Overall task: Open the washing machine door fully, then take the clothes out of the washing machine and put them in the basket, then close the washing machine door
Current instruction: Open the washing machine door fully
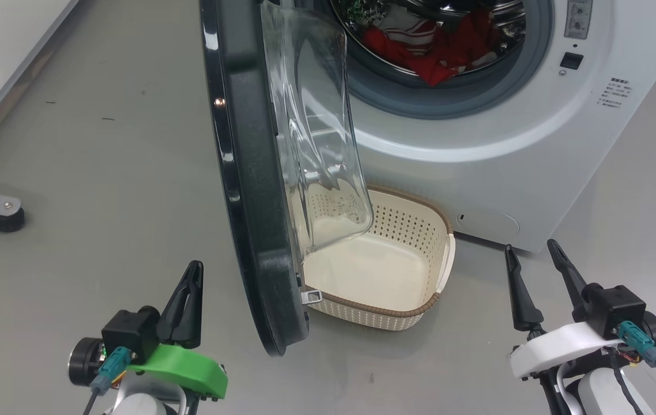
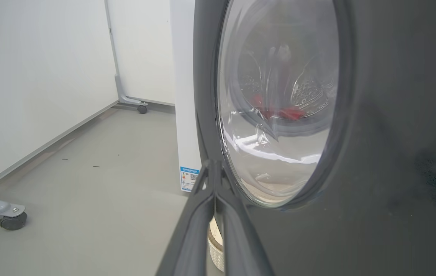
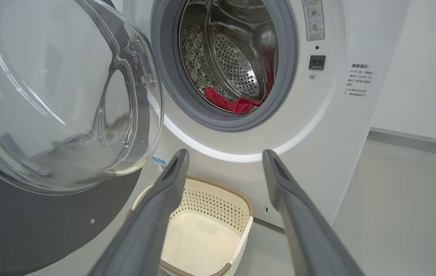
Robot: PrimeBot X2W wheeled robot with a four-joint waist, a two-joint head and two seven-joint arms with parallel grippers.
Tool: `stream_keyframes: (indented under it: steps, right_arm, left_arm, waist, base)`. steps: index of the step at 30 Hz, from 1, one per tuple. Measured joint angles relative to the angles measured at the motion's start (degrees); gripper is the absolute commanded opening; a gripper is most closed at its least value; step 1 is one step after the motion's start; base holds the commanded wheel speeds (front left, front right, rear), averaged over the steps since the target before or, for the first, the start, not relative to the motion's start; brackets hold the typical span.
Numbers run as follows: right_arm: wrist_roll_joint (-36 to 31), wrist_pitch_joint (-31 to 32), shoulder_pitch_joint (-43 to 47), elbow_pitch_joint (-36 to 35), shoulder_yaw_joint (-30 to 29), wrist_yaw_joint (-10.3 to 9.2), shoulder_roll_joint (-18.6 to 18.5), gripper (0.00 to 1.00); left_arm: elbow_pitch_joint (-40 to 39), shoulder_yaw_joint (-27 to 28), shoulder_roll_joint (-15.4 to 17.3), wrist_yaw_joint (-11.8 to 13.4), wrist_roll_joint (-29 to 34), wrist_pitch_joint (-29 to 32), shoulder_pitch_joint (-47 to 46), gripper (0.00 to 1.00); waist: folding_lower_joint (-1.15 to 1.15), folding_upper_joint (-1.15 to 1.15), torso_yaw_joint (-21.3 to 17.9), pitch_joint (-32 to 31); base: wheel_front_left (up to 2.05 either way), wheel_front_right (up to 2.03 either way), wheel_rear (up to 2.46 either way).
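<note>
While I am keeping both arms low, my left claw is pointing forward, fingers pressed together on nothing, near the outer face of the one washing machine door. The door is standing swung out just beside the single empty basket. My right claw is hovering spread wide, empty, before the washing machine. Red clothes are lying in its drum; I cannot count them.

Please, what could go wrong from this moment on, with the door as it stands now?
1. The washing machine door stands only part open, its glass bowl over the basket; clothes pulled out may catch it or miss the basket.
2. The shut left hand sits on the door's outer side, so a wider swing may strike it.
</note>
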Motion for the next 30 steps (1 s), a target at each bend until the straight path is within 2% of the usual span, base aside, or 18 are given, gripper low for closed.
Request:
stream_keyframes:
  steps: [10, 15, 22, 27, 30]
  right_arm:
    - [-0.49, 0.00, 0.18, 0.47, -1.67, 0.93, 0.73, 1.00]
    - [-1.03, 0.00, 0.64, 0.58, -2.22, 1.42, 1.11, 1.00]
    - [-1.51, 0.00, 1.09, 0.81, -2.89, 2.07, 1.48, 1.00]
    - [-2.09, 0.00, 1.29, 1.13, -3.21, 2.53, 1.87, 1.00]
    - [-2.56, 0.00, 1.31, 1.14, -3.39, 2.83, 2.18, 1.00]
  left_arm:
    - [-4.75, 3.26, 0.09, 2.14, 1.80, 0.00, -0.26, 0.00]
    - [-11.43, 5.53, 0.88, 2.68, 3.92, 0.00, -2.06, 0.00]
    - [-22.59, 5.94, 0.92, 2.91, 6.73, -0.02, -5.02, 0.00]
    - [-29.84, 4.77, 0.90, 1.47, 8.29, -0.08, -6.59, 0.00]
    - [-32.83, 1.48, 0.89, -0.79, 8.29, -0.09, -6.60, 0.00]
  waist:
    - [0.00, 0.00, 0.33, -0.42]
    - [0.00, 0.00, 0.63, -0.72]
    - [0.00, 0.00, 1.05, -1.31]
    - [0.01, 0.00, 1.20, -2.06]
    - [0.00, 0.00, 1.23, -2.36]
  base:
    - [0.00, 0.00, 0.00]
    - [0.00, 0.00, 0.00]
    - [0.00, 0.00, 0.00]
    - [0.00, 0.00, 0.00]
    - [0.00, 0.00, 0.00]
